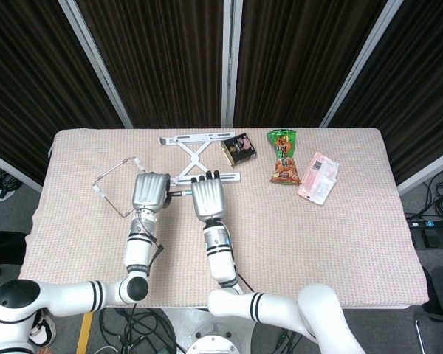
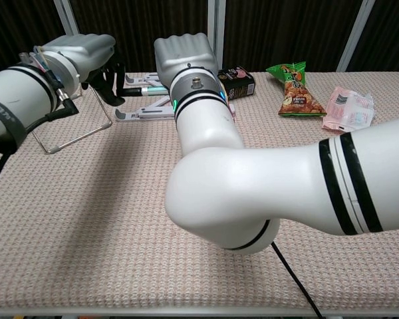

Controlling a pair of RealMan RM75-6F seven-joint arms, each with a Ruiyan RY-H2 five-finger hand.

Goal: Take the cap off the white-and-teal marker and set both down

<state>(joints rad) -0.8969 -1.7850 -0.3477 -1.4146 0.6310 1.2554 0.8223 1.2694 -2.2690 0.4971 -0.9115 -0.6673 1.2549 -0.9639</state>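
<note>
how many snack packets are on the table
3: a dark packet beside the white folding stand, a green and orange bag to its right, and a pink packet further right. The arms may hide more.

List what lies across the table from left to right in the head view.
Wire stand → left hand → marker → right hand → dark snack box → green snack bag → pink packet. The white folding stand is left out: it spans several of these.
</note>
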